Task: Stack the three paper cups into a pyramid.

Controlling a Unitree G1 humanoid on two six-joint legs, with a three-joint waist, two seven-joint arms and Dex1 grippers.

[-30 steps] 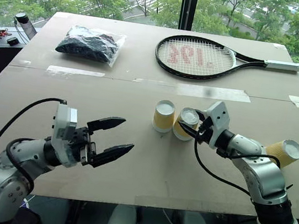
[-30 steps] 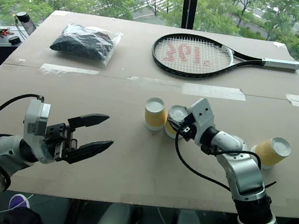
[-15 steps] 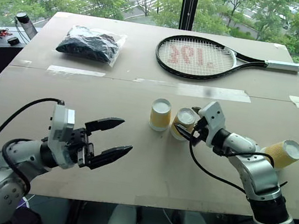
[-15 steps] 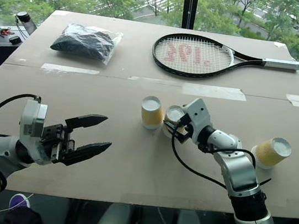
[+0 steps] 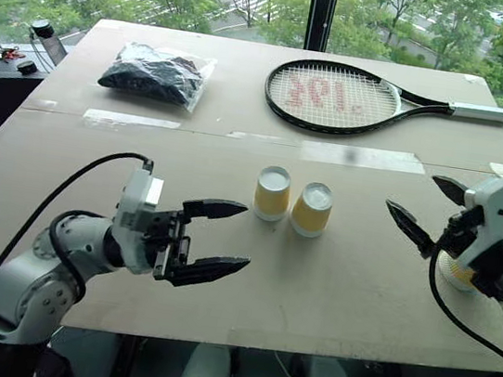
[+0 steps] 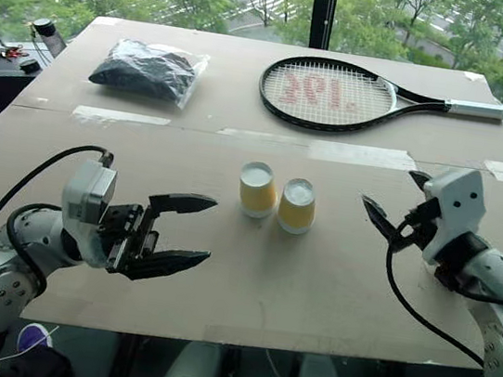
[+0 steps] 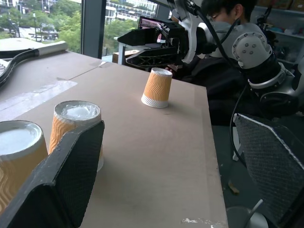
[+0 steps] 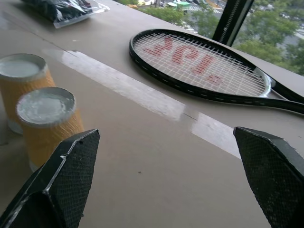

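Three yellow paper cups, all inverted: two (image 5: 272, 193) (image 5: 311, 209) just beside each other at table (image 5: 237, 158) centre, the third (image 7: 156, 88) apart behind the right gripper (image 5: 424, 210). No legible writing. Left gripper (image 5: 226, 238) and right gripper both spread wide, empty.

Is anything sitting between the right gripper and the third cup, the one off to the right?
Nothing visible. The right gripper hangs open close to the third cup, which stands upside down, apart from the two cups.

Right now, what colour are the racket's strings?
White strings with a red printed logo, in a black frame; clearest in the right wrist view.
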